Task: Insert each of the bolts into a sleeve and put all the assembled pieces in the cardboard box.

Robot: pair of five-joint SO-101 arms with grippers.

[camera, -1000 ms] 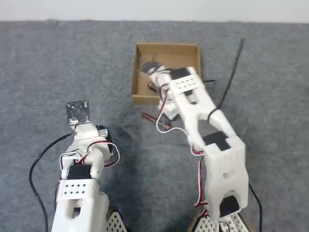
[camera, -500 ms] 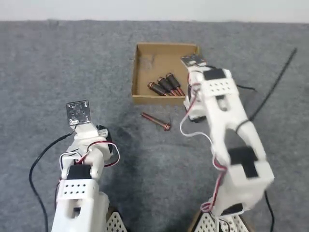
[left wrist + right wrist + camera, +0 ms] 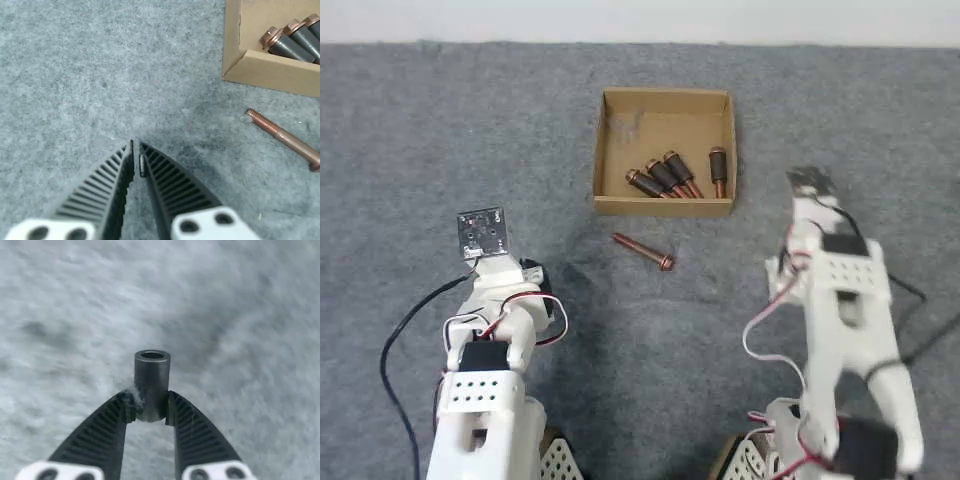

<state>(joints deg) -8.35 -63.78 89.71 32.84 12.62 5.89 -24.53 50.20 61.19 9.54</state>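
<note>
High view first: the cardboard box (image 3: 665,207) sits toward the far edge of the bench (image 3: 440,120), roughly mid-width. I count four assembled pieces (image 3: 663,177) in it, three bunched against its near wall and one on its own by the wall on my right arm's side. One bare bolt (image 3: 642,251) lies on the bench just in front of the box, not touching it. So I'd say this is mostly done: as far as I can see, there's one bolt left to sleeve and drop in.

Left wrist cam: my left hand (image 3: 136,145) is pinched nearly closed with nothing in it, low over bare bench. The bolt (image 3: 282,137) is near it, and the box corner (image 3: 235,60) is a bit past that.

Right wrist cam: my right hand (image 3: 150,409) is clamped on a dark sleeve (image 3: 152,375), whose open end points away from the hand, above the bench. My guess is that's the sleeve for the last bolt.

Labels or writing: nothing I can read on the box, the bolts or the sleeve.
</note>
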